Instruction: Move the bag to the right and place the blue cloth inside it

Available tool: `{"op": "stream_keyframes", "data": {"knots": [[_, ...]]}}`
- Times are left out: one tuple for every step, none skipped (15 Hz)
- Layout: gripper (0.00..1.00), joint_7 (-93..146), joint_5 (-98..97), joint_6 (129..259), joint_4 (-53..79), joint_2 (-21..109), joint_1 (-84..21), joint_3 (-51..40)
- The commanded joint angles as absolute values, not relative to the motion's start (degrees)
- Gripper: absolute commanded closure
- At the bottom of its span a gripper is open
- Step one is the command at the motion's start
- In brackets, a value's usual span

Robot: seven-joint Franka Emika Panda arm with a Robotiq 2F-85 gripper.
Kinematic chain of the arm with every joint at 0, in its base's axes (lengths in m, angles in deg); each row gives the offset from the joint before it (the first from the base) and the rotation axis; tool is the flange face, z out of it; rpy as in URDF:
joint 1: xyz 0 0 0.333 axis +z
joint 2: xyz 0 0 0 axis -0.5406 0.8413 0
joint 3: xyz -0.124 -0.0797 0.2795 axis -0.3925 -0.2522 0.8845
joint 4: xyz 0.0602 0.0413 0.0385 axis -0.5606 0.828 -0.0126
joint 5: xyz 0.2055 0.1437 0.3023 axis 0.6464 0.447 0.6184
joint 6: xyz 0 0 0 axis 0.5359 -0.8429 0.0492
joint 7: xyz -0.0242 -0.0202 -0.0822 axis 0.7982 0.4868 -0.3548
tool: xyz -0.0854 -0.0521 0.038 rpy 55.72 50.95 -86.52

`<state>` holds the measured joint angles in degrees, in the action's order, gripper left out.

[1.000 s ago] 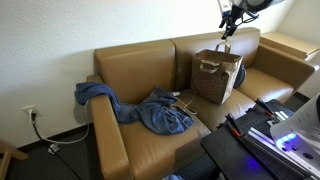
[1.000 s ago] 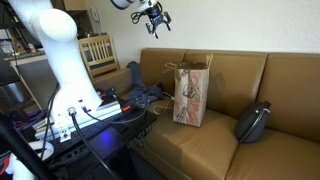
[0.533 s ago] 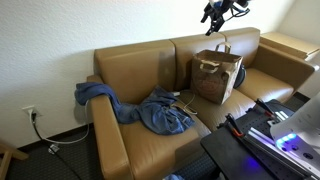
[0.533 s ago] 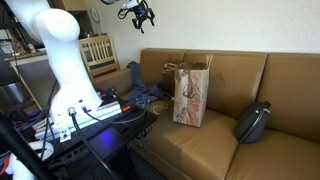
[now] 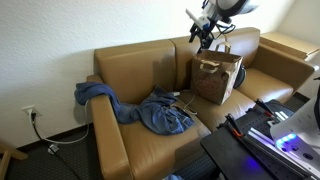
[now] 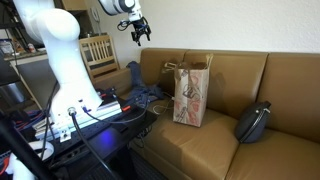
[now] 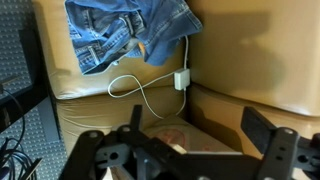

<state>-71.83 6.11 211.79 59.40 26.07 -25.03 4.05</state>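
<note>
The tan paper bag [image 5: 217, 78] stands upright on the brown sofa's middle seat, and its red-and-white printed face [image 6: 189, 97] shows in an exterior view. The blue cloth [image 5: 152, 112] lies crumpled on the neighbouring seat and trails over the armrest; the wrist view has it at the top [image 7: 128, 28]. My gripper [image 5: 200, 36] hangs open and empty in the air, above the sofa back and just beside the bag's top, on the cloth's side [image 6: 140, 34]. In the wrist view the gripper [image 7: 200, 132] frames the bag's top [image 7: 172, 136] between its dark fingers [image 7: 264, 128].
A thin white cable with a plug [image 7: 181, 79] lies on the seat between cloth and bag. A dark zippered case [image 6: 252, 122] rests at the sofa's far end. A wooden chair [image 6: 97, 55] and the robot's base stand beside the sofa. A wooden side table [image 5: 288, 44] sits past the armrest.
The arm has swung down from above the bag and sideways toward the cloth's side. The jaws stayed open; bag and cloth have not moved.
</note>
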Motion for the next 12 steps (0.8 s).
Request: {"op": "stream_keyframes", "data": {"knots": [[0.0,-65.26,6.2,209.25,49.11,40.91,-23.81,5.94],[0.0,-64.3,5.39,207.15,46.32,44.13,-23.15,5.85],[0.0,-65.68,2.16,204.36,44.02,46.29,-21.75,4.76],[0.0,-66.49,5.14,209.1,50.44,40.76,-21.79,4.64],[0.0,-66.6,4.91,208.84,48.74,43.11,-21.19,4.35],[0.0,-66.58,5.0,209.19,48.53,43.79,-20.97,4.21],[0.0,-66.6,4.98,209.2,48.6,43.56,-20.98,4.18],[0.0,-66.64,4.91,209.15,48.82,42.92,-21.07,4.12],[0.0,-67.1,4.94,207.91,49.29,41.94,-21.45,3.56],[0.0,-60.72,10.4,205.34,47.31,44.09,-23.9,5.89],[0.0,-54.6,15.88,204.84,45.66,46.54,-27.92,10.3],[0.0,-50.76,20.65,205.57,43.54,50.02,-28.16,10.43]]}}
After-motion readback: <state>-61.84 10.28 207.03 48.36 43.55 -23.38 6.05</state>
